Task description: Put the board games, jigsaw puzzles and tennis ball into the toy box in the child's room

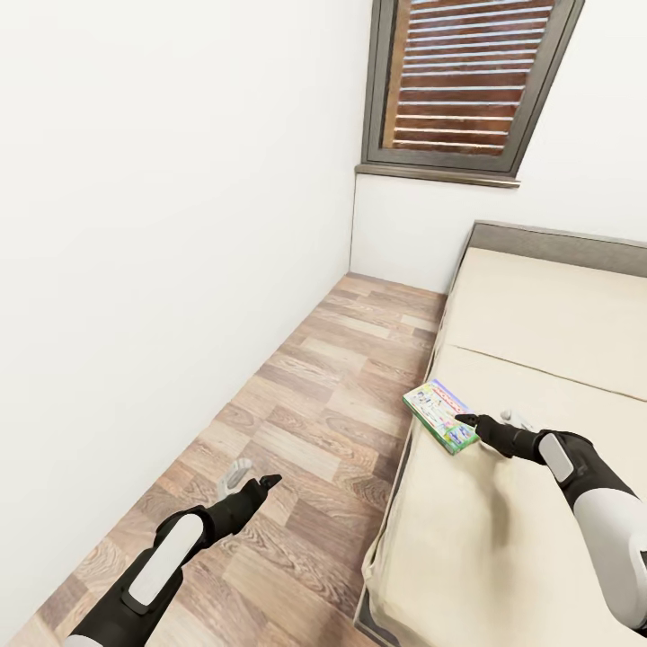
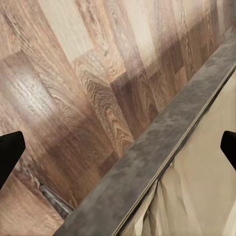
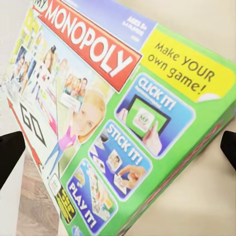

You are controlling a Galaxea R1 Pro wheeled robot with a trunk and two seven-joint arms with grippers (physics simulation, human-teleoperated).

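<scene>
— Green cardboard Monopoly board game box (image 1: 439, 415): where do we locate it?

— We find it flat on the beige mattress of the bed (image 1: 539, 377), at the edge facing the wood-plank floor (image 1: 296, 431), one corner slightly overhanging that edge. In the right wrist view the box lid (image 3: 123, 118) lies close ahead, with the two dark fingertips (image 3: 10, 155) at either side of the picture.

— State of the right gripper (image 1: 474, 420)?

— We read its jaws as spread wide, held at the box's near end; contact we cannot confirm.

— And the left gripper (image 1: 252, 481)?

— It hangs over the floor beside the grey bed frame (image 2: 162, 147), jaws parted, holding nothing. We note a window with slatted blinds (image 1: 463, 81) in the white wall.
</scene>
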